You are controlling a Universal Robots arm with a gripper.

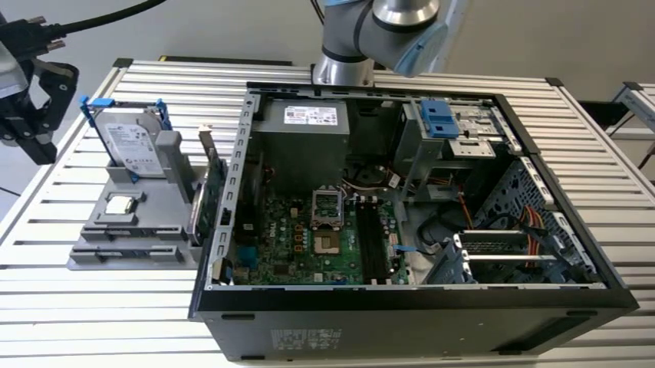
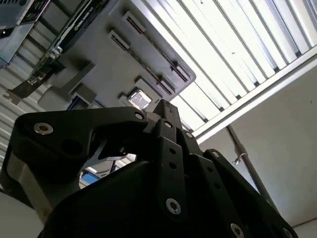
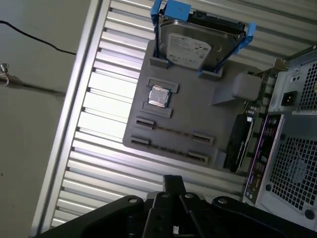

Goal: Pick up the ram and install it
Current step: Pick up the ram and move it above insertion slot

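First wrist view | ram (image 3: pixel 171 132) stands upright in holder (image 3: pixel 198 115) near its edge | claw (image 3: pixel 173 187) hangs closed over open surface (image 3: pixel 99 111) | its grip is empty

Gripper (image 1: pixel 31 115) aloft, exterior view's left
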